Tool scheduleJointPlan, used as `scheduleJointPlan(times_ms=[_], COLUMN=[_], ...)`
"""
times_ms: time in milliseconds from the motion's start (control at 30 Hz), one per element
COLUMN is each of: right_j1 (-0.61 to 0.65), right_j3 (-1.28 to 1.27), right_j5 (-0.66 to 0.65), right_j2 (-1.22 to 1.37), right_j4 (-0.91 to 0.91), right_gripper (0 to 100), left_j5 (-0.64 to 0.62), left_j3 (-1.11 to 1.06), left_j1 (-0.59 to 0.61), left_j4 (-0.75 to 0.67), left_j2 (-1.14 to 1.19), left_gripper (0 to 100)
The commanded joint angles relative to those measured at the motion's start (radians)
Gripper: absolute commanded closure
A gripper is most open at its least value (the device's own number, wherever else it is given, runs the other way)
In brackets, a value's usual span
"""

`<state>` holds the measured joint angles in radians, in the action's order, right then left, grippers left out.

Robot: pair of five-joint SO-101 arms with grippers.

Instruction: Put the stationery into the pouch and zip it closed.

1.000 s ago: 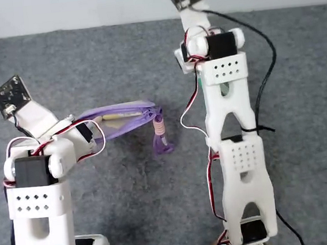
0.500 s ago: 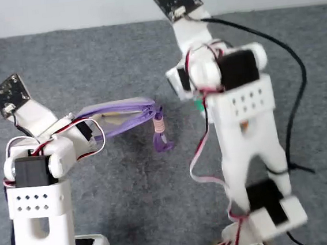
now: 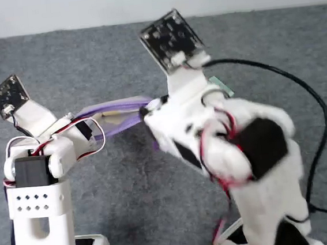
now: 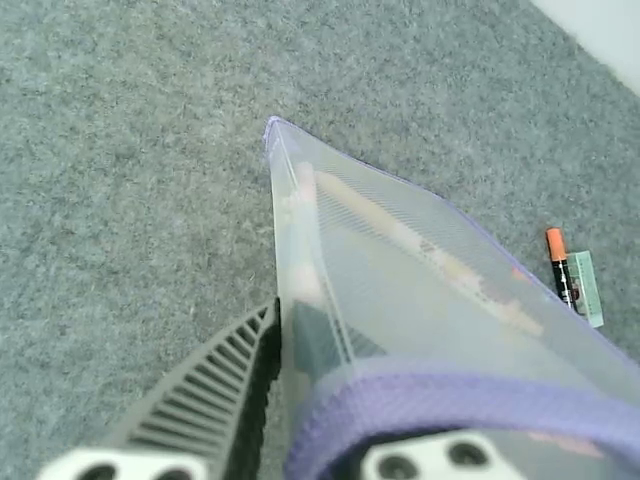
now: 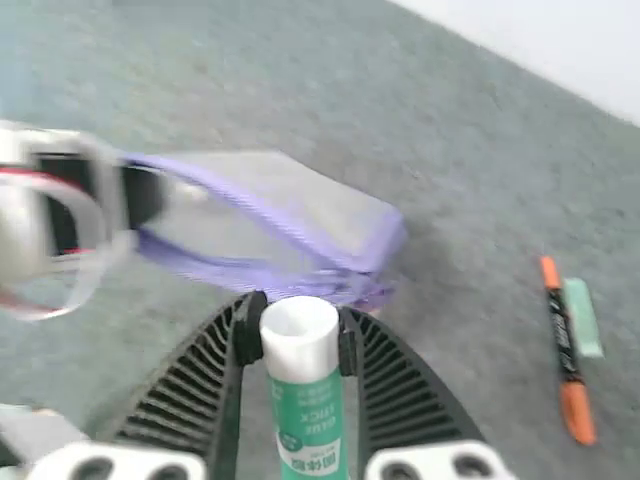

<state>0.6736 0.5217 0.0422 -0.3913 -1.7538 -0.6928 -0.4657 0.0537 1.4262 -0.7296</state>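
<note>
Left arm [image 3: 36, 187] at purple pouch [image 3: 122, 116] end; right arm [image 3: 235, 144] leans over its other end.

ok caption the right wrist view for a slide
Right gripper holding a glue stick near the purple pouch, orange pen lying aside.

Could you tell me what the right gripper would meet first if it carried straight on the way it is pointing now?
Probably the pouch: the right gripper, shut on the glue stick, points at its purple-edged end just ahead, though depth is hard to judge.
</note>
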Motion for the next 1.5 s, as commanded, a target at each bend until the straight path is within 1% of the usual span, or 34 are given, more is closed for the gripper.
scheduleJointPlan(times_ms=[0,67,200,333,433,500,700,967,1033,1167,1333,1467], right_j1=[0.053,0.076,0.088,0.088,0.088,0.088,0.09,0.091,0.117,0.176,0.182,0.182], right_j3=[-0.002,-0.008,-0.095,-0.252,-0.402,-0.512,-0.798,-0.99,-1.042,-1.158,-1.338,-1.413], right_j5=[0.069,0.081,0.051,0.054,0.04,0.011,-0.061,-0.063,-0.063,-0.063,-0.064,-0.064], right_j2=[-0.091,-0.134,-0.217,-0.331,-0.435,-0.504,-0.642,-0.651,-0.651,-0.651,-0.65,-0.65], right_j4=[-0.039,-0.039,-0.039,-0.028,0.053,0.171,0.615,1.178,1.28,1.426,1.669,1.771], right_gripper=[99.1,99.1,99.1,99.1,99.1,99.1,99.1,99.1,99.1,99.1,99.1,99.1], left_j5=[-0.02,-0.034,-0.048,-0.048,-0.048,-0.048,-0.048,-0.048,-0.048,-0.06,-0.064,-0.064], left_j3=[0.005,0.005,0.004,0.004,0.004,0.004,0.004,0.002,0.002,0.002,0.002,0.002], left_j1=[-0.008,-0.008,-0.008,-0.008,-0.008,-0.008,-0.008,-0.008,-0.008,-0.008,-0.008,-0.008], left_j4=[-0.029,-0.029,-0.029,-0.029,-0.029,-0.029,-0.029,-0.029,-0.029,-0.029,-0.029,-0.029], left_j2=[-0.003,-0.003,-0.003,-0.003,-0.003,-0.003,-0.003,-0.003,-0.003,-0.003,-0.003,-0.003], left_gripper=[99,99,99,99,99,99,99,99,99,99,99,99])
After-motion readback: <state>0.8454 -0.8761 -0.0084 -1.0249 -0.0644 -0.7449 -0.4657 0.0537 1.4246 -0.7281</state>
